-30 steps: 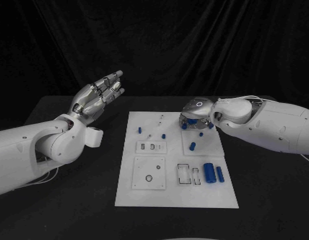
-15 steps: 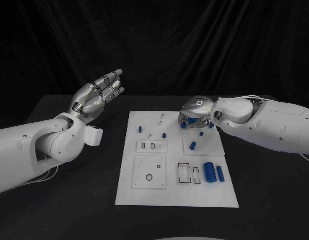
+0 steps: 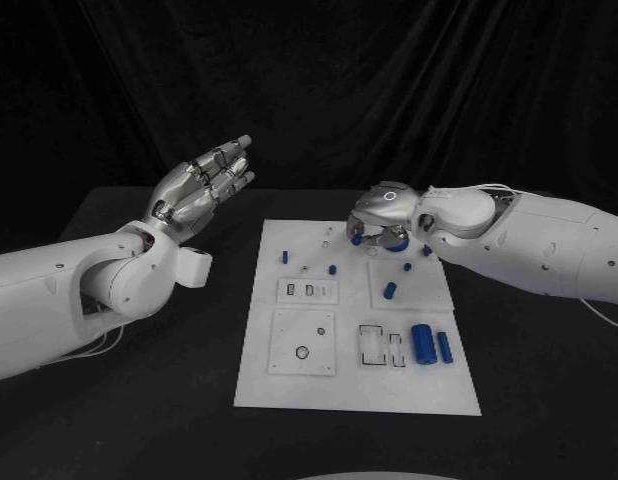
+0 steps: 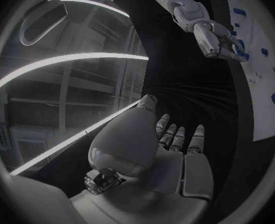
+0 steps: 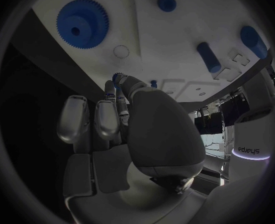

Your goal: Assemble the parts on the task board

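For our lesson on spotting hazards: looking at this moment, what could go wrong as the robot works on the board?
1. The right robot hand hangs low over the task board among small blue parts; its fingers might knock one, such as the peg.
2. The large blue cylinder lies on its side and could roll if the board is jolted.

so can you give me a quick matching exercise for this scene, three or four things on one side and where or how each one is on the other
Things:
1. left hand
2. right hand
3. large blue cylinder
4. blue gear

Places or states:
A. lying on the near right part of the task board
B. raised off the table left of the board, fingers apart, holding nothing
C. flat on the white board, seen in the right wrist view
D. over the far end of the board, fingers pointing down at it

Pairs: 1-B, 2-D, 3-A, 4-C
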Controlling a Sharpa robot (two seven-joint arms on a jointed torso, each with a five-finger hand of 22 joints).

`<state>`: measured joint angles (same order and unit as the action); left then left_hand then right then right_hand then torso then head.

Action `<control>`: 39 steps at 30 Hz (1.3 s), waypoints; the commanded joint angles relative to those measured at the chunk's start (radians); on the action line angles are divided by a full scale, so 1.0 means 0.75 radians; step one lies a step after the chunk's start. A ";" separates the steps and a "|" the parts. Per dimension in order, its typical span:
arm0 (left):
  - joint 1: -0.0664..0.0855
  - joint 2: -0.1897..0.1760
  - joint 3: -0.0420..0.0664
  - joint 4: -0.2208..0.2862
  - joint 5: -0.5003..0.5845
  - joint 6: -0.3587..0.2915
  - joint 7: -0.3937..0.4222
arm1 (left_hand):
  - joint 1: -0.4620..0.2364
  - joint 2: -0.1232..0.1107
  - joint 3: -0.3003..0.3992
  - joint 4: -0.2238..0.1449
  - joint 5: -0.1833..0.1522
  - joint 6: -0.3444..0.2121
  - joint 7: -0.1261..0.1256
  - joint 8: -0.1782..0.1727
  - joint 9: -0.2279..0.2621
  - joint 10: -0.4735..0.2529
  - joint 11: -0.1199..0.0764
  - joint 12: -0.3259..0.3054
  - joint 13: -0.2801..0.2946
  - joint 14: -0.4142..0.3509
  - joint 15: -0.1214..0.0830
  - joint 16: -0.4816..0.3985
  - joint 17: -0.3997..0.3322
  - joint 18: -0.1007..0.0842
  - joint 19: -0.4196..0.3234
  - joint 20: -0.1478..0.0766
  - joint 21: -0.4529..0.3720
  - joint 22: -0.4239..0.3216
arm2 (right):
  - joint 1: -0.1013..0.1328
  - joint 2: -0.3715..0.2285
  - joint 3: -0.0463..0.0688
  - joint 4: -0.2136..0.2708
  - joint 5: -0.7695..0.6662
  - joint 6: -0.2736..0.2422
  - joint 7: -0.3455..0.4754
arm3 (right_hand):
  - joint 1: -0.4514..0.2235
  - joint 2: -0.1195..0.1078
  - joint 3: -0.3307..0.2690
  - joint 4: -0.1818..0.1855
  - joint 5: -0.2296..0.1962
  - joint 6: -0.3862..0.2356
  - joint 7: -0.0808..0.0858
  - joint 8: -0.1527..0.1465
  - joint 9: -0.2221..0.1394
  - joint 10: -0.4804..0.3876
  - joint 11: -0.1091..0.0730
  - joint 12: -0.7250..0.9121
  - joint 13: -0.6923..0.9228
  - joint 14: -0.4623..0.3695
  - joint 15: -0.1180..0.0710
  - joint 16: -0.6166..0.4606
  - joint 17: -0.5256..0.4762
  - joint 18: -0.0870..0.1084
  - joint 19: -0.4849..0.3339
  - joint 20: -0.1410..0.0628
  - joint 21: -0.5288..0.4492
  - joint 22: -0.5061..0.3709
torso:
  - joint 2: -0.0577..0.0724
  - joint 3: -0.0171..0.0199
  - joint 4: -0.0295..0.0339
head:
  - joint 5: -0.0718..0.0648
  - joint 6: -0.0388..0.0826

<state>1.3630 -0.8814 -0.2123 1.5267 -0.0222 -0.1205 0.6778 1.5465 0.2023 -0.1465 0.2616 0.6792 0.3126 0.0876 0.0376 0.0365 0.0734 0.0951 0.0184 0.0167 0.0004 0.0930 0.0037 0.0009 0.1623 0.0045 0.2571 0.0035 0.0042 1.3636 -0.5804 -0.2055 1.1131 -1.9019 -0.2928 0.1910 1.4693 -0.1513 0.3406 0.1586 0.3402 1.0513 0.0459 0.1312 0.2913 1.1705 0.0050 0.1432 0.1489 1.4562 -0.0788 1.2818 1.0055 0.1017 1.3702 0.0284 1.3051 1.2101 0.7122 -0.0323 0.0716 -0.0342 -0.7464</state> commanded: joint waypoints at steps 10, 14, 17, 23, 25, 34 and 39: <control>0.003 0.009 0.002 -0.002 0.000 0.028 0.125 | 0.000 -0.007 0.010 -0.004 0.009 0.013 0.007 0.003 0.002 -0.012 -0.008 -0.007 -0.003 -0.001 0.006 -0.005 -0.001 0.023 0.000 0.006 0.002 -0.001 | 0.006 0.101 0.001 -0.119 0.093 -0.019 0.021 | -0.022 -0.006 0.001 -0.003 0.001 -0.009 0.012 -0.003 0.006 0.001 0.009 0.000 -0.001 -0.013 -0.001 -0.021 -0.031 -0.019 0.005 0.003 0.006 0.007 | -0.001 -0.0004 0.0030 | 0.007 0.000; 0.003 0.011 0.002 -0.006 0.000 0.031 0.118 | 0.001 -0.008 0.010 -0.005 0.009 0.018 0.009 0.004 0.002 -0.011 -0.009 -0.007 -0.003 -0.001 0.006 -0.005 -0.001 0.023 0.000 0.006 0.002 -0.001 | 0.007 0.129 0.001 -0.150 0.124 -0.007 0.014 | -0.028 -0.005 0.002 0.001 -0.001 -0.011 0.012 -0.005 0.008 -0.001 0.011 -0.003 -0.002 -0.014 0.001 -0.021 -0.029 -0.020 0.004 0.005 0.007 0.011 | 0.002 -0.0005 0.0038 | -0.003 -0.003; 0.003 0.016 0.002 -0.014 0.000 0.036 0.113 | 0.001 -0.008 0.010 -0.005 0.009 0.018 0.009 0.004 0.002 -0.011 -0.009 -0.007 -0.003 -0.001 0.006 -0.005 -0.001 0.023 0.000 0.006 0.002 -0.001 | 0.008 0.150 0.001 -0.176 0.141 0.000 0.011 | -0.030 -0.006 0.004 0.001 0.000 -0.017 0.015 -0.009 0.009 -0.006 0.016 -0.007 -0.003 -0.017 0.004 -0.025 -0.035 -0.019 0.000 0.007 0.003 0.008 | 0.002 0.0003 0.0038 | -0.011 0.000; 0.003 0.023 0.002 -0.018 0.000 0.043 0.110 | 0.001 -0.008 0.011 -0.005 0.009 0.019 0.009 0.004 0.002 -0.012 -0.009 -0.007 -0.003 -0.001 0.006 -0.005 -0.001 0.023 0.000 0.006 0.002 -0.001 | 0.008 0.168 0.001 -0.203 0.154 -0.006 0.010 | -0.030 -0.004 0.005 0.001 0.000 -0.018 0.017 -0.010 0.009 -0.006 0.017 -0.008 -0.003 -0.019 0.006 -0.027 -0.037 -0.019 -0.001 0.008 0.002 0.008 | 0.001 -0.0010 0.0036 | -0.007 -0.001; 0.003 0.023 0.002 -0.020 0.000 0.043 0.108 | 0.001 -0.008 0.011 -0.005 0.009 0.019 0.009 0.004 0.002 -0.012 -0.009 -0.007 -0.003 -0.001 0.006 -0.005 -0.001 0.023 0.000 0.006 0.002 -0.001 | 0.008 0.171 0.001 -0.207 0.156 -0.011 0.009 | -0.031 -0.003 0.006 0.002 0.000 -0.018 0.018 -0.010 0.010 -0.006 0.017 -0.008 -0.003 -0.019 0.006 -0.026 -0.035 -0.020 -0.001 0.009 0.003 0.010 | 0.002 -0.0020 -0.0005 | -0.003 0.001; 0.003 0.029 0.002 -0.027 0.000 0.048 0.107 | 0.002 -0.007 0.013 -0.006 0.010 0.021 0.010 0.004 0.003 -0.012 -0.008 -0.007 -0.003 -0.001 0.006 -0.005 -0.001 0.023 0.000 0.006 0.001 -0.001 | 0.008 0.191 0.001 -0.226 0.158 -0.050 0.003 | -0.033 0.000 0.007 0.003 0.000 -0.017 0.020 -0.010 0.012 -0.003 0.019 -0.007 -0.003 -0.020 0.008 -0.026 -0.034 -0.021 0.000 0.010 0.005 0.014 | -0.001 -0.0004 0.0032 | -0.011 -0.001; 0.003 0.033 0.002 -0.029 0.000 0.050 0.106 | 0.002 -0.007 0.013 -0.006 0.010 0.021 0.010 0.004 0.003 -0.012 -0.008 -0.007 -0.003 -0.001 0.006 -0.005 -0.001 0.023 0.000 0.006 0.001 -0.001 | 0.007 0.210 0.001 -0.247 0.158 -0.049 -0.004 | -0.033 0.001 0.009 0.003 0.000 -0.017 0.021 -0.011 0.013 0.001 0.020 -0.006 -0.002 -0.021 0.009 -0.027 -0.034 -0.021 0.000 0.011 0.007 0.018 | -0.003 -0.0002 -0.0007 | -0.018 -0.003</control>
<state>1.3630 -0.8593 -0.2123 1.5043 -0.0225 -0.0975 0.6779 1.5465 0.2023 -0.1415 0.2565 0.6833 0.3217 0.0967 0.0376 0.0373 0.0695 0.0912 0.0184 0.0157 0.0004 0.0930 0.0037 0.0011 0.1622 0.0045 0.2572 0.0035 0.0042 1.3672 -0.4248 -0.2055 0.9324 -1.7855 -0.3074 0.2020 1.4537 -0.1540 0.3407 0.1585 0.3401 1.0416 0.0553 0.1254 0.3008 1.1684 0.0146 0.1432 0.1474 1.4453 -0.0749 1.2662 0.9800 0.1017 1.3701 0.0284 1.3050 1.2223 0.7106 -0.0328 0.0722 -0.0448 -0.7483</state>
